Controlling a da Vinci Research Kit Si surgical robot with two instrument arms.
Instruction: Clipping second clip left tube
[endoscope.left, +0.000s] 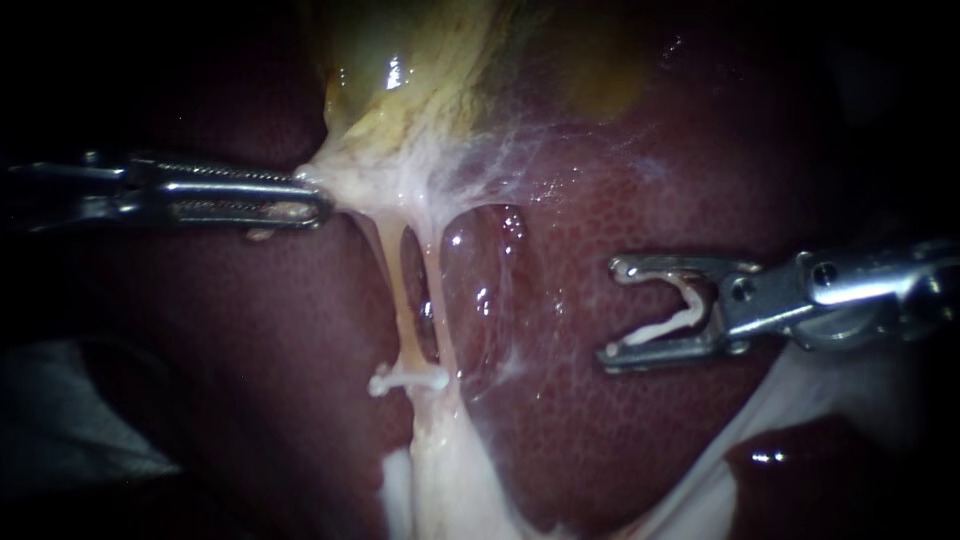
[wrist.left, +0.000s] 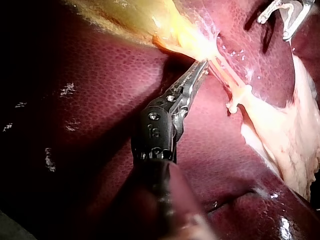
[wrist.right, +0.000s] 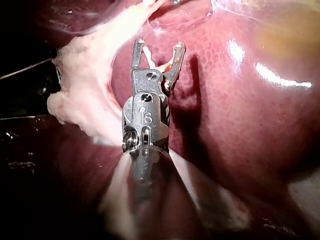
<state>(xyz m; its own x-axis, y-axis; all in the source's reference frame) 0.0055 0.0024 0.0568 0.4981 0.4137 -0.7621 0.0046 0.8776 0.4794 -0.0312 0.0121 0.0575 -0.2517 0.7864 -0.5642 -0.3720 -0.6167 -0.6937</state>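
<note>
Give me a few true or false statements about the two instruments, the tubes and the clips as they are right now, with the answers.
1. A white clip already sits across the left tube. True.
2. The right instrument has its jaws around the left tube. False: they stand apart from it, off to the side over the liver.
3. The left instrument has its jaws shut on the pale tissue just under the gallbladder. True.
4. The right instrument's jaws are empty. False: they stand wide apart with a loaded clip seated between them.
</note>
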